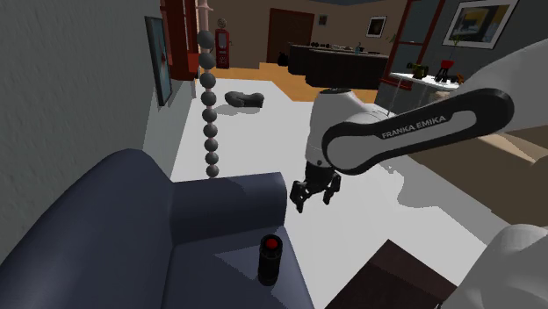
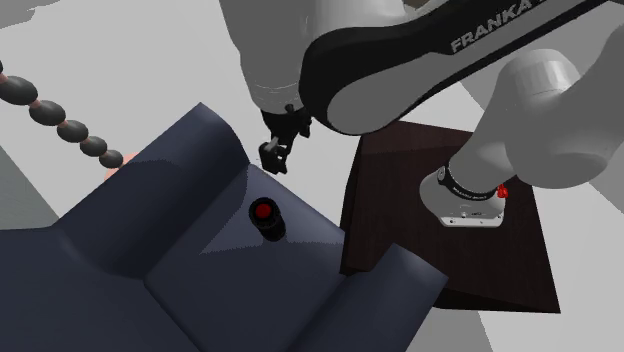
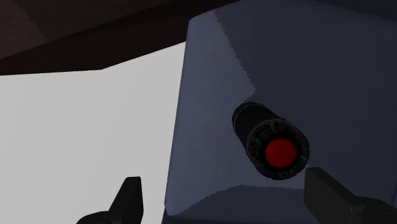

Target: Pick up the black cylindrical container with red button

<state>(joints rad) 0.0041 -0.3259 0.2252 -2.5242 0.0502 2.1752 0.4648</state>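
Black container (red button facing up) is standing upright on the seat of the dark blue armchair. Gripper is hovering over the armchair's edge, fingers spread wide, gripping nothing.

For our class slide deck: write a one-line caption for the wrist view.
Open gripper looks down on the upright black container with red button on a dark blue armchair.

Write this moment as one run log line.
phase: pre-grasp | black hand: open, holding nothing | black cylindrical container with red button: upright on dark blue armchair seat, untouched
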